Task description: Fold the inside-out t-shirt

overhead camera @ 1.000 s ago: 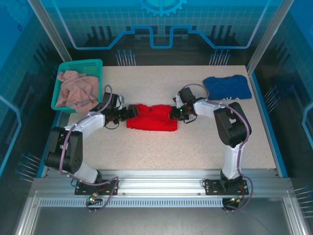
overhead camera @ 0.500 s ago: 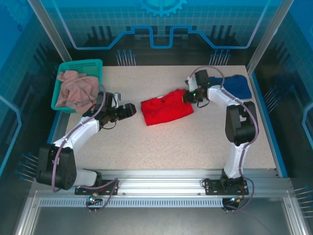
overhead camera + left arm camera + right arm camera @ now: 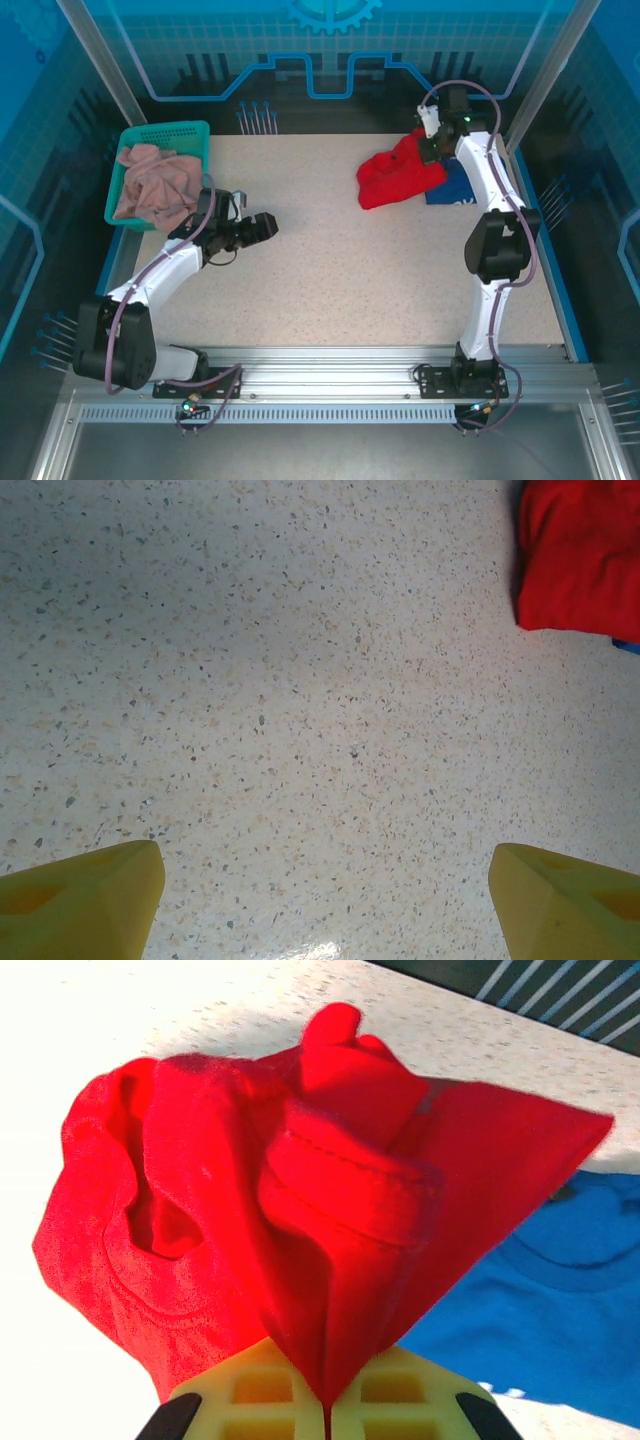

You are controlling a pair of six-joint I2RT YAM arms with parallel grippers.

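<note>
Our right tool point(image 3: 325, 1400) pinches one fold of the red shirt point(image 3: 230, 1230), which sags bunched at the blue shirt point(image 3: 540, 1300), while our left tool point(image 3: 322, 880) gapes empty well away, so we risk its folds slumping apart.

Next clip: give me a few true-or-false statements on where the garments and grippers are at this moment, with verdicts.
1. The right gripper is shut on the red t-shirt. True.
2. The left gripper grips the shirt too. False: it is open over bare table, apart from the shirt.
3. The red t-shirt lies spread flat at the table's middle. False: it is bunched at the far right, by the dark blue t-shirt.
4. The pinkish garment sits in the green basket. True.
</note>
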